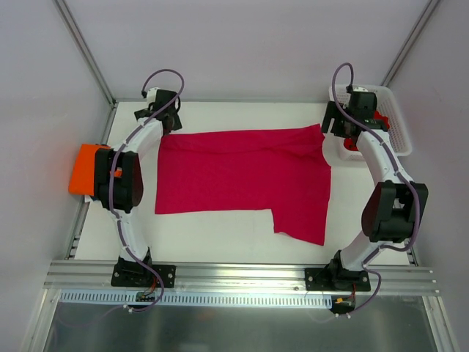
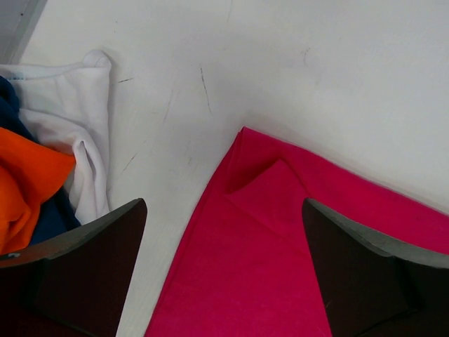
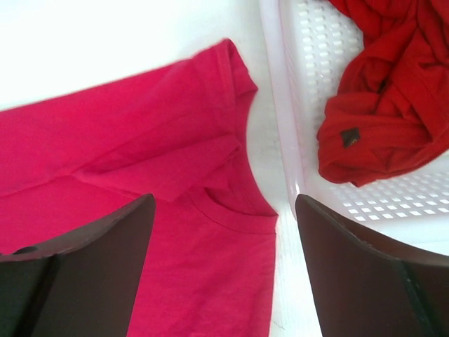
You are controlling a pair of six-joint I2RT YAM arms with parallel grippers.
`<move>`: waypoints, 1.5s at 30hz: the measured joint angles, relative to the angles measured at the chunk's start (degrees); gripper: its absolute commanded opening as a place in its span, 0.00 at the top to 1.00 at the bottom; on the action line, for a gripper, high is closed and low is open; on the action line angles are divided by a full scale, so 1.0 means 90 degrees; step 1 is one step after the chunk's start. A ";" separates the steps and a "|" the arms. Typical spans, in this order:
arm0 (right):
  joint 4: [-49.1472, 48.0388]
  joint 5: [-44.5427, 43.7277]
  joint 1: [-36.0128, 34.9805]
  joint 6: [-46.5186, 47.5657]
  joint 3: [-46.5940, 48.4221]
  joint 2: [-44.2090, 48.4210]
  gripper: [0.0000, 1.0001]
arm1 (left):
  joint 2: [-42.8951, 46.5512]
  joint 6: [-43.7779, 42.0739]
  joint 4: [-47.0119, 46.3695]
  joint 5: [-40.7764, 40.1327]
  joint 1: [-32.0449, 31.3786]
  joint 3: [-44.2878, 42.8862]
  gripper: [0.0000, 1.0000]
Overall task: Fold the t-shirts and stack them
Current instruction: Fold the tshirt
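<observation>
The crimson-pink t-shirt (image 1: 234, 172) lies flat on the white worktop (image 1: 220, 242) between the two arms. Its outline is a wide rectangle with one flap reaching toward the near edge on the right side. The left end effector (image 1: 168, 116) is positioned over the shirt's far left corner. Its fingers (image 2: 84, 267) are spread wide with nothing between them, and the wrist view shows a small turned-over fold of cloth at that corner. The right end effector (image 1: 338, 127) is positioned over the far right corner, next to the collar, with its fingers (image 3: 365, 267) likewise spread and empty. Neither end effector is in contact with the cloth. Just beside the right end effector stands the white lattice basket (image 1: 396, 125), holding a crumpled red t-shirt (image 3: 386, 105). At the left edge of the worktop lies an orange t-shirt (image 1: 86, 167), with a dark blue t-shirt (image 2: 52, 217) and a white cloth (image 2: 77, 105) against it.
</observation>
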State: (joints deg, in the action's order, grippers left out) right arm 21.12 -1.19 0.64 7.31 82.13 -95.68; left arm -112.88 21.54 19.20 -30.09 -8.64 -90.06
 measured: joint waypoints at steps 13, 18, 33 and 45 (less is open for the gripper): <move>-0.0328 0.0763 -0.0053 -0.0359 0.0452 -0.0818 0.99 | -0.0670 0.0066 -0.0085 0.0415 -0.0005 -0.0850 1.00; -0.0342 0.0794 -0.0231 -0.0364 0.0461 -0.1338 0.99 | -0.1222 0.0136 -0.0034 0.0833 -0.0005 -0.0981 1.00; -0.0561 0.0838 -0.0495 -0.0408 0.0432 -0.1508 1.00 | -0.1326 0.0194 0.0007 0.1163 -0.0005 -0.0673 1.00; -0.0656 0.0833 -0.0602 -0.0408 -0.0211 -0.1236 0.99 | -0.1229 0.0238 -0.0002 0.1241 -0.0036 -0.0291 1.00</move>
State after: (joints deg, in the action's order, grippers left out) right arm 15.22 6.31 -4.78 3.64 80.23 -106.80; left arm -123.94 23.68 19.18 -18.92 -8.97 -92.68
